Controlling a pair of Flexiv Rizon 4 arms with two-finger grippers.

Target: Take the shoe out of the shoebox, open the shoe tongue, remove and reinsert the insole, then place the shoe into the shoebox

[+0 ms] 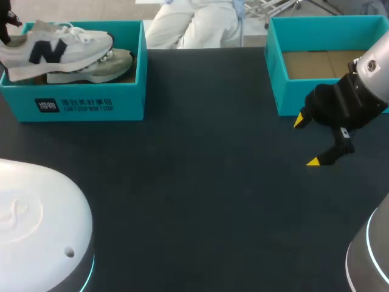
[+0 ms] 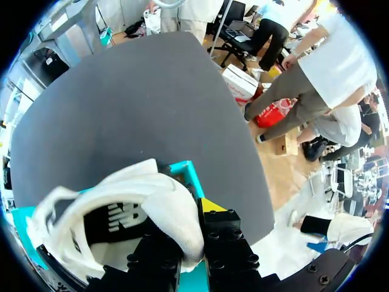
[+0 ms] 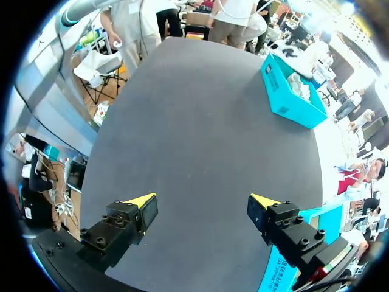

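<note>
A white sneaker (image 1: 55, 48) with a dark logo hangs tilted above the left teal shoebox (image 1: 91, 100), heel end to the left. My left gripper (image 2: 185, 216) is shut on its heel collar (image 2: 176, 225), one finger inside and one outside; only a dark bit of that gripper (image 1: 6, 27) shows in the head view. A second sneaker (image 1: 97, 67) lies in the box beneath. My right gripper (image 1: 307, 141) hovers open over the table in front of the right teal box (image 1: 285, 100), nothing between its fingers (image 3: 203, 201).
The right teal box shows a bare cardboard floor (image 1: 319, 64). In the right wrist view the shoebox with the sneakers (image 3: 292, 91) stands far across the dark table (image 1: 194, 182). My arm bases sit at the near left (image 1: 36, 225) and near right (image 1: 371, 255).
</note>
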